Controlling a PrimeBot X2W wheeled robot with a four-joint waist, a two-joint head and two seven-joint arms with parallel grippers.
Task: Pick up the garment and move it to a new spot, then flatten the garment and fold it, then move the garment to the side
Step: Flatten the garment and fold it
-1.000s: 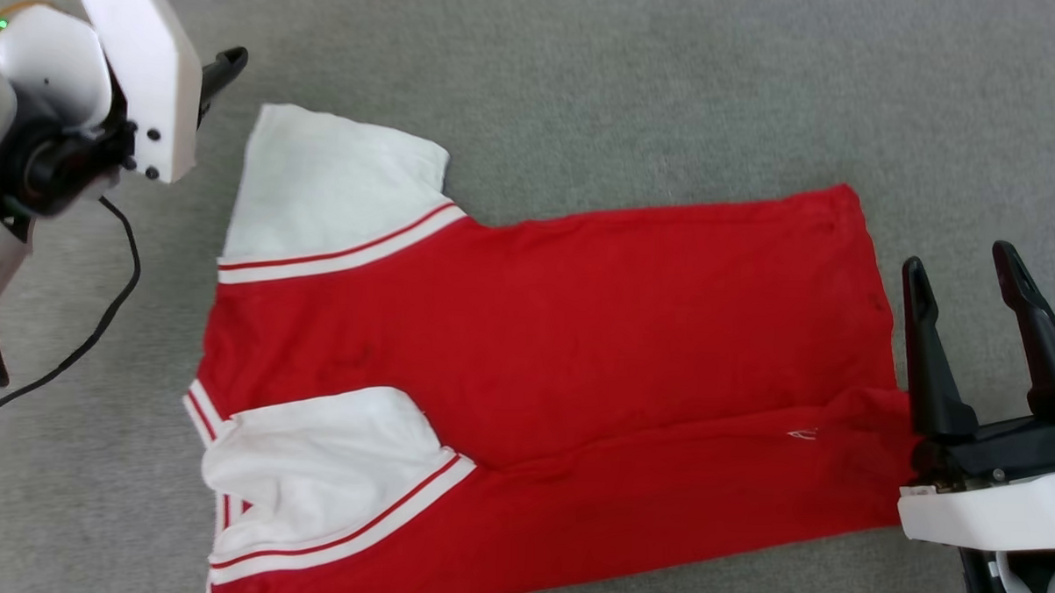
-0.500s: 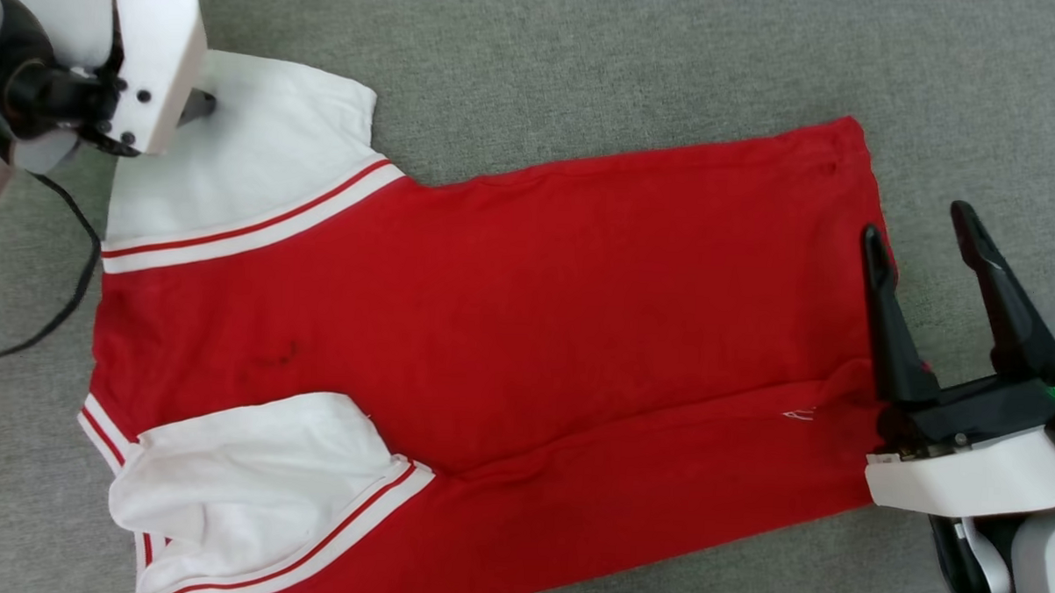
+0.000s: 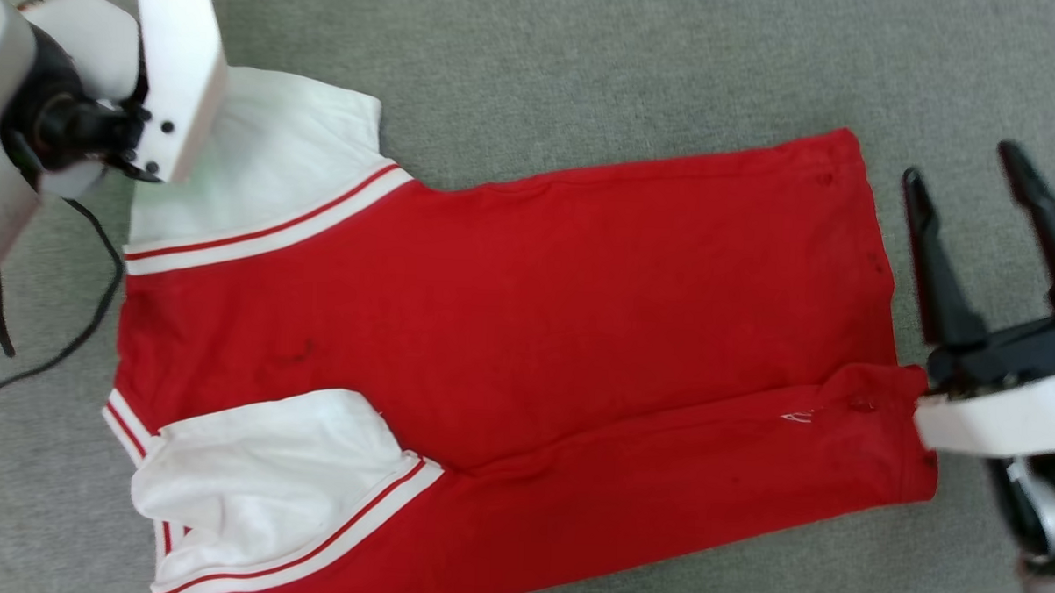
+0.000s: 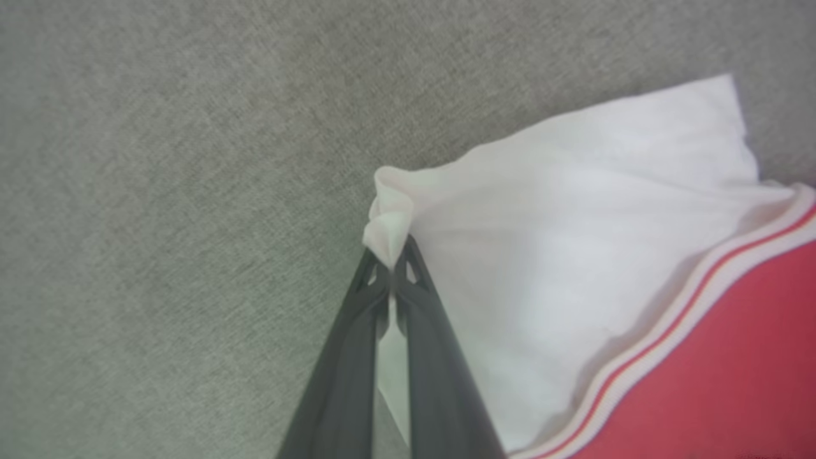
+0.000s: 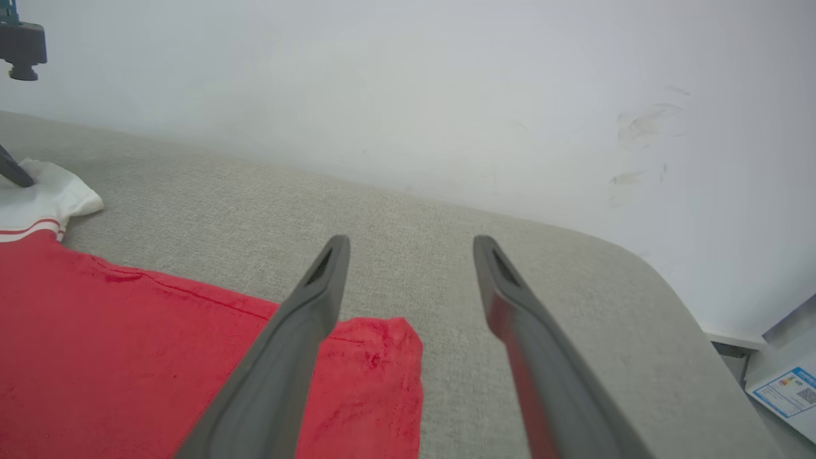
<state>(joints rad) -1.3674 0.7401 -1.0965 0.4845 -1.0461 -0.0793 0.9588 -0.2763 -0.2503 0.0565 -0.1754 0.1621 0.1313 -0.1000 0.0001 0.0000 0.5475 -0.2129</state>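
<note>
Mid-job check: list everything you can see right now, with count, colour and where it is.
garment: one, red with white sleeves and striped trim, spread on the grey surface
grey surface: one, grey fabric, under the garment
cable: one, black, left of the garment
wall: one, white, behind the surface
labelled sheet: one, white with blue print, beyond the surface's corner
left gripper: one, dark fingers, shut on the far white sleeve's corner
right gripper: one, dark fingers, open, beside the garment's hem

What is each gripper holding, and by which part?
The left gripper pinches the red jersey T-shirt with white sleeves by a white sleeve's corner; the open right gripper holds nothing.
</note>
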